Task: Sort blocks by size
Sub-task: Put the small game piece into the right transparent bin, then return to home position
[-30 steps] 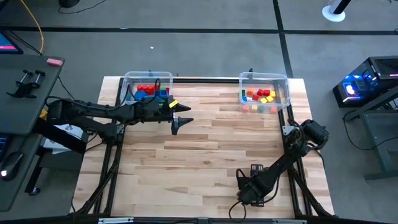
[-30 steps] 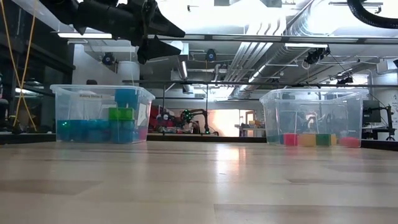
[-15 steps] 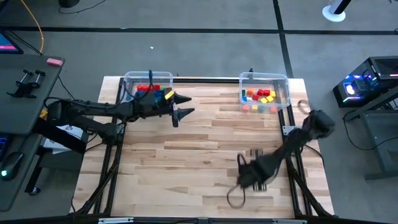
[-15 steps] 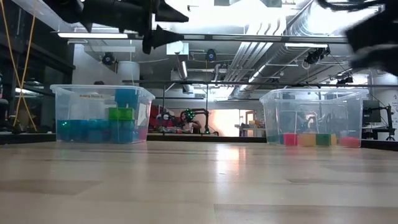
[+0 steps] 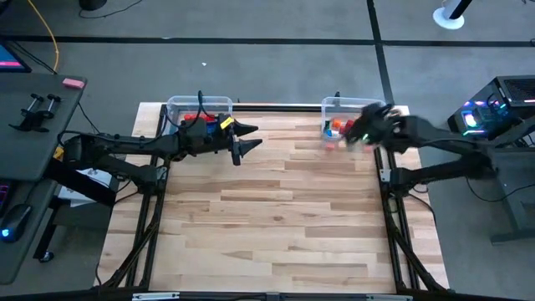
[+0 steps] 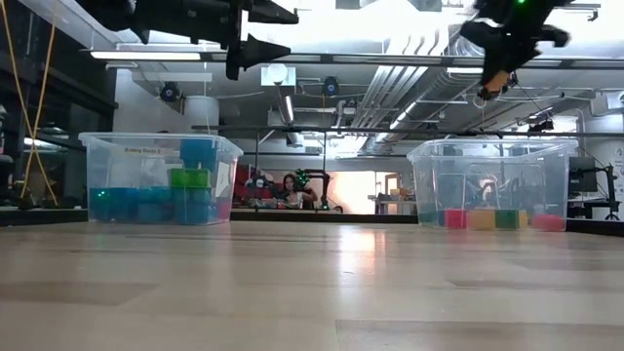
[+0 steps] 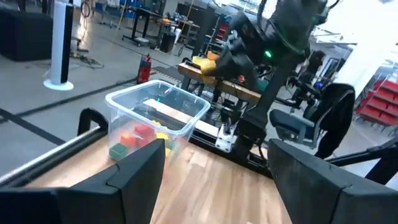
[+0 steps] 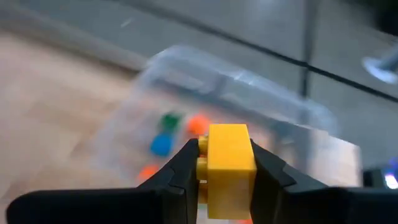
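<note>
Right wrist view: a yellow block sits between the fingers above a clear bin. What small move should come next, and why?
Probably a short lowering toward the right bin, then release. The right gripper is shut on the yellow block and hangs over that bin, which already holds small blocks. The left gripper waits open by the other bin.

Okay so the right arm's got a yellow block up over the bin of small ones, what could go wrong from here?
1. The right gripper pinches the yellow block by its sides, above the right bin. Released off-centre, it might hit the rim and bounce onto the table.
2. The block looks larger than the small blocks below, but only because it is nearer the camera; this seems the correct bin.
3. The left gripper hovers open beside the left bin, apart from the right arm; collision seems unlikely.
</note>
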Tool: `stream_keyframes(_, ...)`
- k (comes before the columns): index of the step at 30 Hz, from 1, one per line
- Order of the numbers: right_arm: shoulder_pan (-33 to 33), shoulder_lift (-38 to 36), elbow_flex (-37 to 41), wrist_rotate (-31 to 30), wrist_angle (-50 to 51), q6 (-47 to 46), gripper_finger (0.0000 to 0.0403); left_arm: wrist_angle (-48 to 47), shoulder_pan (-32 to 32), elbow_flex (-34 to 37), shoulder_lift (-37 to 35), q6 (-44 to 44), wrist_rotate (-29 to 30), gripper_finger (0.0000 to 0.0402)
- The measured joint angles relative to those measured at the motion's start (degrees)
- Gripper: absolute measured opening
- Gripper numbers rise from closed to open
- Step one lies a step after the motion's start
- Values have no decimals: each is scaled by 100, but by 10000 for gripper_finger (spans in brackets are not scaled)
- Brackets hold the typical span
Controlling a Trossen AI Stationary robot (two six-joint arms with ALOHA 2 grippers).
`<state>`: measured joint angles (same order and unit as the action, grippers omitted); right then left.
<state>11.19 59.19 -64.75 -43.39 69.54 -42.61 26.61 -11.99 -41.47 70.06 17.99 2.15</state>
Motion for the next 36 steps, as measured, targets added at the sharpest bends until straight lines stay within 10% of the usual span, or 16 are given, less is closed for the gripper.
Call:
stream_keyframes(6, 1694, -423, 18, -23, -53, 316, 86, 43, -4, 0, 0, 244, 0, 268)
stream_keyframes(13, 2995, -574, 1236, 2020, -1715, 1403, 86, 34, -4, 0, -164, 262, 0, 268)
stream_keyframes(20, 3404, -500, 1718, 2282, -2601, 1271, 94, -226, -7, 0, -551, 192, 67, 268)
stream_keyframes(29, 3572, -440, 1766, 2311, -2890, 1349, 224, -439, -11, 0, -1000, -310, 736, 268)
stream_keyframes(36, 3572, -571, 1721, 3173, -3323, 1877, 252, -751, -11, 0, -1089, 176, 722, 268)
